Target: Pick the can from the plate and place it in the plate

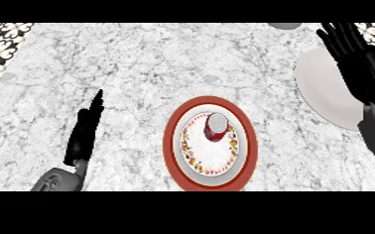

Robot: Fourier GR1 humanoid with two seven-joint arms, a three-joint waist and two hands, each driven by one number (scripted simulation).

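Standing on the red-rimmed plate (170, 144), the can (217, 127) is a little above the plate's middle, dark red with a pale top. Nothing touches the can. This plate has a white centre with a ring of small coloured patterns. Left of the plate, well apart from it, the left hand (84, 131) shows edge-on with its fingers straight and together, holding nothing. Right of the plate and higher, a plain white plate (322, 87) lies on the marble counter (147, 64). The right hand (351, 52) is over the white plate, fingers straight and spread, holding nothing.
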